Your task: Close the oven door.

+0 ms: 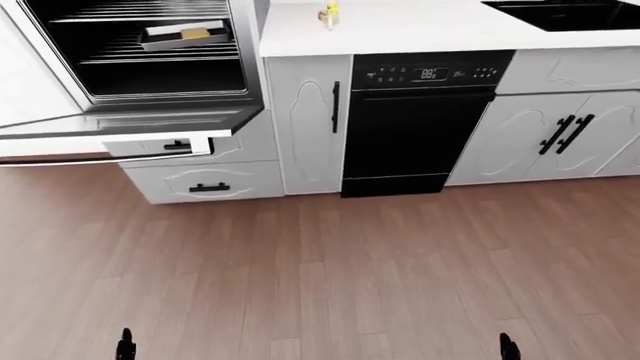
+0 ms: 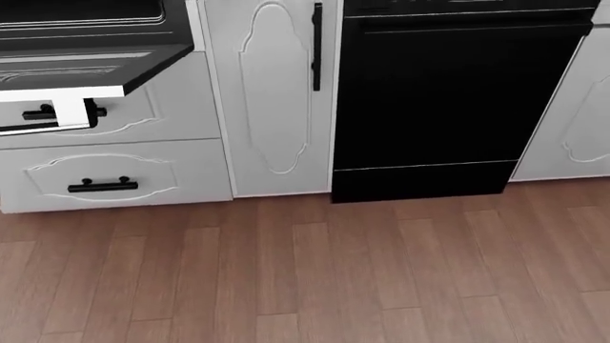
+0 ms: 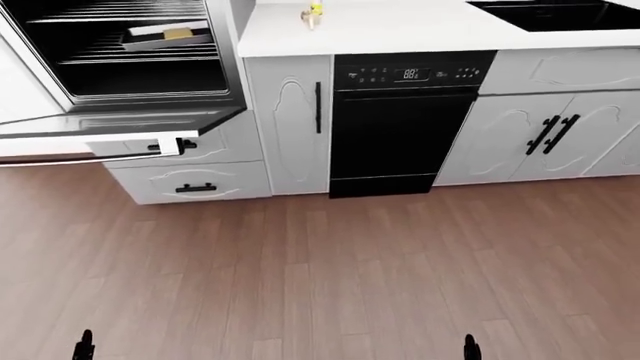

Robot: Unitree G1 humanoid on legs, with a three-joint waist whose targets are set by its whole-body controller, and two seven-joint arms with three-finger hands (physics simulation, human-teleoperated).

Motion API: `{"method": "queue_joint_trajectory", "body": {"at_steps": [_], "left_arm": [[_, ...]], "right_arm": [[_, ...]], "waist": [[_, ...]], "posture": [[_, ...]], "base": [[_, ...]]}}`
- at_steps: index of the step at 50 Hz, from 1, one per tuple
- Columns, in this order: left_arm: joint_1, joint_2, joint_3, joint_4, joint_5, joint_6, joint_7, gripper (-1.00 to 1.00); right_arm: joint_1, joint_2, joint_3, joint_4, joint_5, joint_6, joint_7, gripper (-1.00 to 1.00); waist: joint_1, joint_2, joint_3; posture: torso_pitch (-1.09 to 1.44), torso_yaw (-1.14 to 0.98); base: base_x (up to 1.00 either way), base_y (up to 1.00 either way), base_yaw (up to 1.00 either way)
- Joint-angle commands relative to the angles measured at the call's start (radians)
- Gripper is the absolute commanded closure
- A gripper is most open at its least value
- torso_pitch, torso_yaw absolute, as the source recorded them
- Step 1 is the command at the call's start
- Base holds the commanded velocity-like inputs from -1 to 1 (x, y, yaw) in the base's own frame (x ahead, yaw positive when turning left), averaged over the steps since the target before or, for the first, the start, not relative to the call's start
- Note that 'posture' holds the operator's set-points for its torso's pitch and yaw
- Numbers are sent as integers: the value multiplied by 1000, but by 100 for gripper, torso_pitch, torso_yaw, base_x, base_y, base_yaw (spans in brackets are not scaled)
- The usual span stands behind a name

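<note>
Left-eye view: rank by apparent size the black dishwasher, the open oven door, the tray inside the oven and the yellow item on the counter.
1. Black dishwasher, largest.
2. Open oven door, seen nearly edge-on and cut off at the left, so its true size is unsure.
3. Tray on the oven rack.
4. Yellow item, smallest.

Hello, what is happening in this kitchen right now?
Nothing is being handled yet. The oven door hangs open at the left-eye view's left, with a tray on a rack inside. Only the dark tips of the left hand and right hand show at the bottom edge, far from the door. A black dishwasher stands to the oven's right.
</note>
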Motion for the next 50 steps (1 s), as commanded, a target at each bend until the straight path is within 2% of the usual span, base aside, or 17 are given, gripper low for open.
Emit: {"method": "queue_joint_trajectory", "body": {"at_steps": [1,5,9,12,14,15,16,22,26,29,31,35,39,43,44,46,50], "left_arm": [[-5,17,3,-14,-3,-19,6,-100],[-5,17,1,-14,1,-18,10,-100],[-3,17,1,-14,2,-21,11,-100],[-4,17,1,-14,0,-20,10,-100],[-4,17,1,-14,1,-20,10,-100],[-6,18,3,-14,-2,-21,8,-100],[-7,17,7,-15,-8,-24,2,-100],[-2,16,8,-14,-12,-25,0,-100],[-3,16,10,-15,-22,-28,-8,-100],[-3,15,9,-15,-25,-27,-10,-100],[-2,15,8,-15,-26,-28,-9,-100],[-3,15,8,-15,-29,-30,-10,-100],[-3,16,7,-15,-31,-27,-9,-100],[-4,15,8,-15,-34,-30,-14,-100],[-5,16,9,-15,-35,-30,-15,-100],[-5,16,11,-15,-36,-29,-16,-100],[-5,16,11,-15,-35,-30,-15,-100]], "right_arm": [[-7,-13,-4,-17,5,-20,-7,-100],[-7,-13,-3,-17,5,-19,-7,-100],[-7,-14,-3,-17,5,-18,-7,-100],[-6,-13,-3,-17,4,-17,-6,-100],[-6,-14,-4,-17,4,-16,-6,-100],[-5,-13,-1,-17,1,-14,-9,-100],[-6,-14,-4,-18,5,-13,-8,-100],[-6,-19,-8,-18,15,-15,6,-100],[-4,-21,-14,-18,23,-15,10,-100],[-3,-16,-9,-17,16,-11,7,-100],[-1,-16,-10,-17,16,-12,10,-100],[1,-16,-12,-17,16,-13,9,-100],[4,-14,-14,-17,16,-13,13,-100],[3,-10,-10,-17,13,-13,10,-100],[3,-10,-9,-17,11,-11,9,-100],[2,-10,-10,-17,13,-13,10,-100],[4,-10,-9,-17,14,-14,11,-100]], "waist": [[-4,18,-7],[-8,3,-15],[-4,37,-7],[-2,94,-10],[10,173,-33],[14,106,-12],[12,123,-12],[12,76,-10],[9,28,-8],[4,-41,-17],[-5,-8,-11],[-5,-3,-16],[-1,40,-8],[2,141,-21],[-4,147,-34],[6,121,-8],[9,86,-10]], "posture": [[0,0],[0,0],[0,0],[0,0],[0,0],[0,0],[0,0],[0,0],[0,0],[0,0],[0,0],[0,0],[0,0],[0,0],[0,0],[0,0],[0,0]], "base": [[0,19,0],[0,19,0],[0,20,0],[0,20,0],[0,19,0],[0,20,0],[0,20,0],[0,20,0],[0,19,0],[0,20,0],[0,20,0],[0,20,0],[0,20,0],[0,20,0],[0,20,0],[0,20,0],[0,19,0]]}}
